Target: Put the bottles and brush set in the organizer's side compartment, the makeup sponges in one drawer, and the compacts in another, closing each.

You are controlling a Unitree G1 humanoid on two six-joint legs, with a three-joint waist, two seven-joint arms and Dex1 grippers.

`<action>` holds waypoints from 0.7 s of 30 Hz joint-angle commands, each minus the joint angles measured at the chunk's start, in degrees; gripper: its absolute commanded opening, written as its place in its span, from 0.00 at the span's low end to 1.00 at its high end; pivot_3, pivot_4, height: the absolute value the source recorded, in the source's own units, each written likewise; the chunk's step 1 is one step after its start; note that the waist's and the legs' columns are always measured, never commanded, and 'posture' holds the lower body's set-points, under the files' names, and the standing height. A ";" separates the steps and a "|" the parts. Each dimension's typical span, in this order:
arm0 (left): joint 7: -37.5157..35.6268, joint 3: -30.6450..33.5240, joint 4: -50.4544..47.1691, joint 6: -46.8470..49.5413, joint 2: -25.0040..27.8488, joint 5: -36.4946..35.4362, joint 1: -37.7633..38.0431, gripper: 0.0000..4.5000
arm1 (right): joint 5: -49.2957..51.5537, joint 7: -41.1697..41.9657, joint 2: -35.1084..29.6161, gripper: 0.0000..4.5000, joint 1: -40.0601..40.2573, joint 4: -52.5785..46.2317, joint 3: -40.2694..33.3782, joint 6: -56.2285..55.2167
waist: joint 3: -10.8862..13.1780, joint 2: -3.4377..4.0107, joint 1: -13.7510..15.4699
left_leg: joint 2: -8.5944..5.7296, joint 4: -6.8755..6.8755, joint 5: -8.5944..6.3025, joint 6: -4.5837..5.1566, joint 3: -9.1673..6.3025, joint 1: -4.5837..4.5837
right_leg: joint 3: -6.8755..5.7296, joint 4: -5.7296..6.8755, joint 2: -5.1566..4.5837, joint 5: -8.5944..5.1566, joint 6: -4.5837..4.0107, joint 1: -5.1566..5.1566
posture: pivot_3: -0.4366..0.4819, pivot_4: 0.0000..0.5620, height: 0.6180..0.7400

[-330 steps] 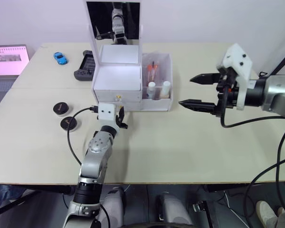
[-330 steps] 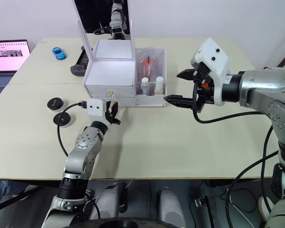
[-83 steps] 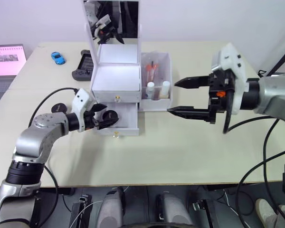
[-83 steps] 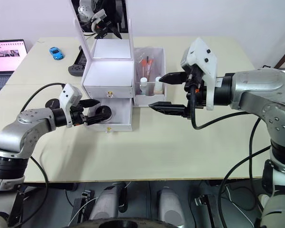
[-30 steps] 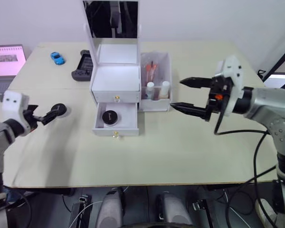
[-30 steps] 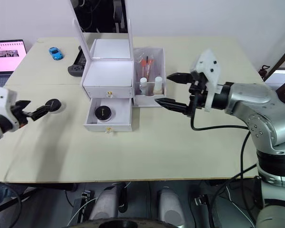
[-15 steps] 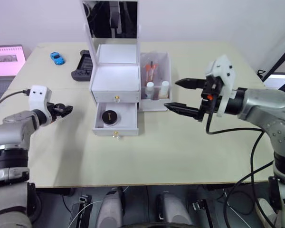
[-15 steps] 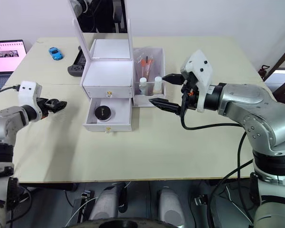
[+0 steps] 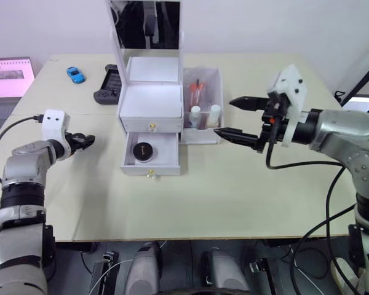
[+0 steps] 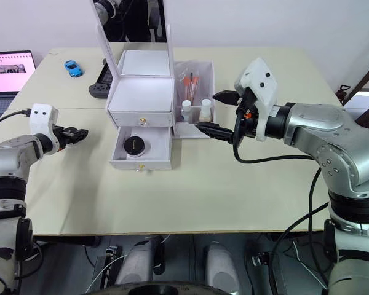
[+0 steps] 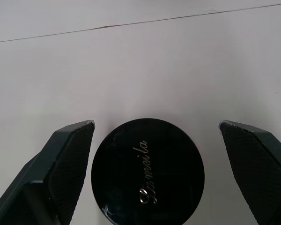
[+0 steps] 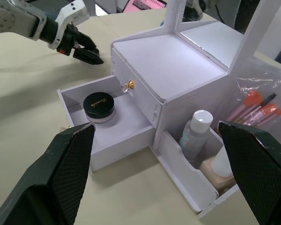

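The white organizer point(image 9: 150, 109) stands mid-table with its lower drawer point(image 9: 152, 157) pulled open; one black compact point(image 9: 142, 150) lies inside, and the upper drawer is shut. In the side compartment point(image 9: 216, 83) stand the two bottles point(image 12: 197, 133) and the brush set point(image 12: 254, 109). A second compact point(image 11: 147, 171) lies on the table at the left, between the spread fingers of my open left gripper point(image 9: 83, 141). My right gripper point(image 9: 223, 116) hovers open and empty just right of the organizer. The makeup sponges are out of view.
A black game controller point(image 9: 107, 86) and a blue toy car point(image 9: 77, 74) lie left of the organizer, toward the table's back. A laptop point(image 9: 9, 70) sits at the far left edge. The upright mirror lid point(image 9: 146, 24) rises at the organizer's back.
My left gripper left one compact in the open lower drawer, swung out to the left and now straddles the compact on the table. The right gripper only drifted slightly.
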 commanded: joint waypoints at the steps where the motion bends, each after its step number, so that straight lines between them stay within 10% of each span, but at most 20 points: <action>1: 0.41 0.92 -2.28 1.68 0.72 0.07 0.09 0.99 | -0.43 -0.12 -0.68 1.00 -1.45 -0.54 -0.32 -0.33 | 0.00 0.00 0.01 | 0.00 0.00 0.00 0.00 0.00 0.00 | 0.00 0.00 0.00 0.00 0.00 0.00 | 0.48 0.27 1.00; 5: 1.32 0.81 -4.43 5.60 0.08 -0.05 1.10 0.99 | 0.32 0.01 -0.35 1.00 -2.07 -0.06 -0.15 0.95 | 0.00 0.00 -0.01 | 0.00 0.00 0.00 0.00 0.00 0.00 | 0.00 0.00 0.00 0.00 0.00 0.00 | 0.48 0.27 1.00; 10: 2.69 1.44 -4.93 6.94 -0.55 -0.13 1.10 0.61 | -0.46 -0.64 0.26 1.00 -2.91 0.46 0.32 0.99 | 0.00 0.00 0.00 | 0.00 0.01 0.00 0.00 -0.01 0.00 | 0.01 0.01 0.00 0.00 0.00 0.01 | 0.48 0.27 1.00; 21: -1.69 3.82 -11.71 1.92 0.74 -3.23 -0.70 0.59 | -1.49 -0.59 -0.08 1.00 -2.82 1.12 0.60 0.40 | 0.00 -0.01 0.07 | 0.00 0.01 0.00 0.00 -0.01 -0.01 | 0.00 0.02 0.00 0.00 0.00 0.00 | 0.48 0.27 1.00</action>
